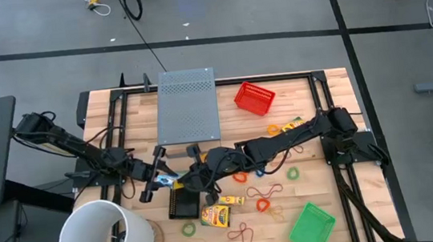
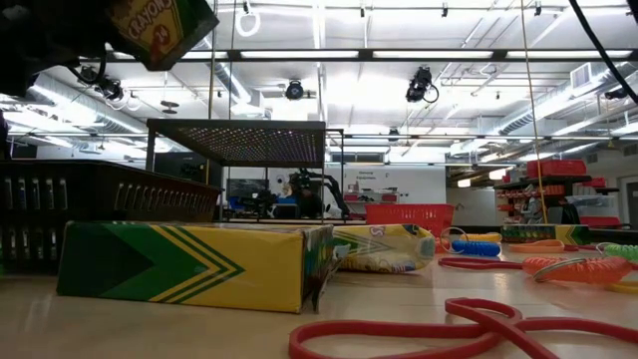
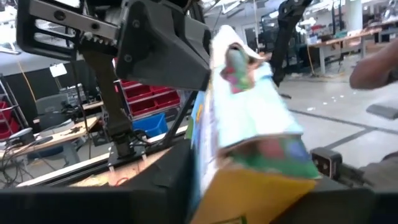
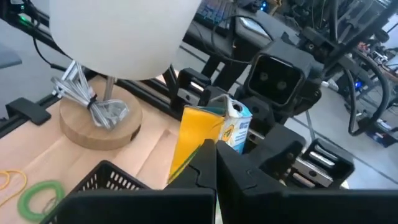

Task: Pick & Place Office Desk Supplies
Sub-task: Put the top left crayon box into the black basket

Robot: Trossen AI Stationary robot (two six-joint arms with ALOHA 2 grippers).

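A yellow-and-green crayon box (image 1: 171,179) hangs in the air between both grippers, above the black basket (image 1: 183,204). It fills the left wrist view (image 3: 249,124) and shows yellow in the right wrist view (image 4: 202,134). My left gripper (image 1: 160,177) comes from the table's left and my right gripper (image 1: 195,174) from the right; both are shut on it. In the low view the lifted box (image 2: 159,28) sits at the top. Two more crayon boxes (image 1: 216,215) (image 1: 231,201) lie flat on the table, with rubber-band loops (image 1: 260,190) around them. My left gripper pinches the crayon box near its yellow lower end (image 3: 249,199) between its two fingers, coming level from the table's left. The box is lifted clear and stands roughly upright, its opened top flap (image 3: 233,43) up. My right gripper meets the same box at its edge (image 4: 193,149) from the table's right. Its own fingers (image 4: 249,180) hide the place of contact.
A large white lamp (image 1: 104,237) stands at the near left on a wooden disc (image 4: 102,124). A grey perforated box (image 1: 188,106) and a red basket (image 1: 254,97) sit at the far side, a green basket (image 1: 312,225) at the near right. Another crayon box (image 1: 291,125) lies by the right arm.
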